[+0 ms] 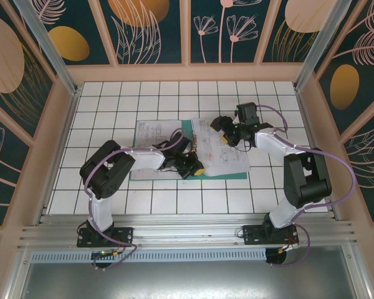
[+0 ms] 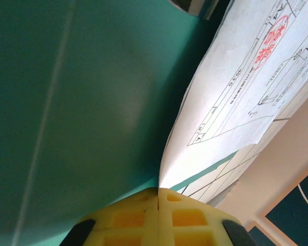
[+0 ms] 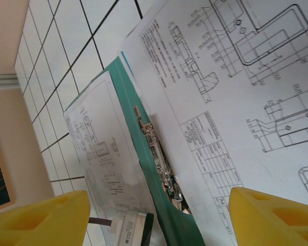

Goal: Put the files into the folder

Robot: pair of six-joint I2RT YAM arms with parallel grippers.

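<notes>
Right now my left tool (image 1: 197, 167) sits at the near edge of the open folder (image 1: 237, 175), and my left forearm lies across the folder's left half. From the left wrist, its yellow pads (image 2: 128, 218) are pressed together on the edge of one of the files (image 2: 236, 92), which curves up and away with a red stamp (image 2: 271, 41) on it. The folder's teal card (image 2: 66, 102) runs just beside it.

My right tool (image 1: 227, 132) hovers over the sheets on the folder's right half, fingers (image 3: 272, 215) spread wide and holding nothing. Between them I see the metal clip (image 3: 156, 148) along the folder's spine (image 3: 128, 102), with printed sheets (image 3: 220, 102) on either side.

The folder lies flat on the white tiled surface (image 1: 112, 106), mid-way between my arms, and painted panels (image 1: 137, 25) wall it in.
</notes>
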